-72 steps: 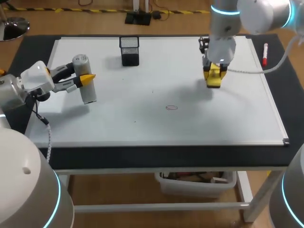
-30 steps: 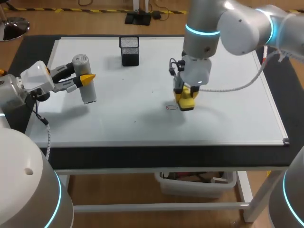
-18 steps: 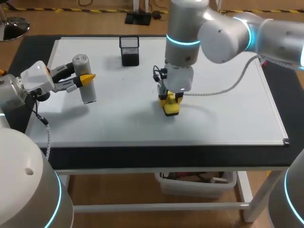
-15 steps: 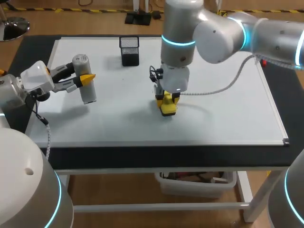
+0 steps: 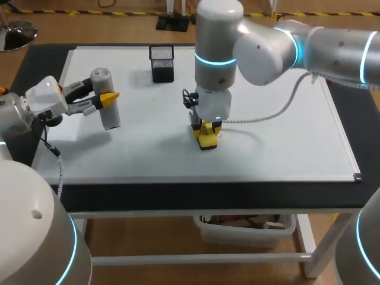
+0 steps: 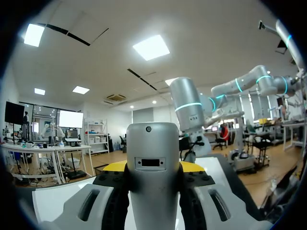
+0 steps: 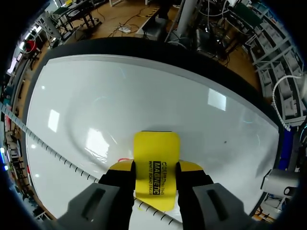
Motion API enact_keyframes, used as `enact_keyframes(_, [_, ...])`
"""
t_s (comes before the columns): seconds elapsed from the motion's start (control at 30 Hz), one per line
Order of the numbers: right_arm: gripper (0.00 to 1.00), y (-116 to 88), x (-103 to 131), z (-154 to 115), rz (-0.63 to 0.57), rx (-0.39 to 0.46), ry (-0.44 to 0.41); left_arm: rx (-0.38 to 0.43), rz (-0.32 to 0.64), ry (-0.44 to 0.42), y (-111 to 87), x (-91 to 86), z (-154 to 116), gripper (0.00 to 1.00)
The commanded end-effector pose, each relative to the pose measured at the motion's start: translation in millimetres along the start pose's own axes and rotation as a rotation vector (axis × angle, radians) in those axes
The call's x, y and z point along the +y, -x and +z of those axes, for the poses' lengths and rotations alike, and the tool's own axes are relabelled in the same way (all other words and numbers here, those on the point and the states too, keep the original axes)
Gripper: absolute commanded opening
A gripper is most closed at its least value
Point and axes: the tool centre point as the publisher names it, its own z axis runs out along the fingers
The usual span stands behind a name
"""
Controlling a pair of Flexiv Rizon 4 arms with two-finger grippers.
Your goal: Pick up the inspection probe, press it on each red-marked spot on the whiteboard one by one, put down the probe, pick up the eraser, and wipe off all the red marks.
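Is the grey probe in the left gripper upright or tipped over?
Upright. The grey cylindrical inspection probe stands vertical, clamped between the left gripper's fingers.

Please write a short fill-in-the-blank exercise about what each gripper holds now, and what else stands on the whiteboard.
1. The left gripper is shut on the grey ____.
2. The right gripper is shut on the yellow ____, near the middle of the whiteboard.
3. The mesh holder is ____ in colour.
Missing words: probe; eraser; black.

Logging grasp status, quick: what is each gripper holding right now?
Left gripper: shut on the inspection probe.
Right gripper: shut on the yellow eraser.
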Motion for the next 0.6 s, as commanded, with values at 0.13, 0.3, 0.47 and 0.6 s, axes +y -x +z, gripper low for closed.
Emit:
enact_keyframes(0.13, [0.00, -16.5, 5.9, 6.1, 0.025, 0.004, 0.000, -0.004, 0.003, -0.003, -0.6, 0.2, 0.9, 0.00])
enact_keyframes(0.3, [0.00, -30.9, 12.6, 5.3, 0.056, 0.009, -0.004, -0.004, 0.003, -0.003, -0.6, 0.2, 0.9, 0.00])
enact_keyframes(0.47, [0.00, -47.1, 18.7, 5.5, 0.086, 0.010, -0.005, -0.004, 0.003, -0.003, -0.6, 0.2, 0.9, 0.00])
enact_keyframes(0.6, [0.00, -58.5, 23.2, 4.8, 0.104, 0.015, -0.004, -0.004, 0.003, -0.003, -0.6, 0.2, 0.9, 0.00])
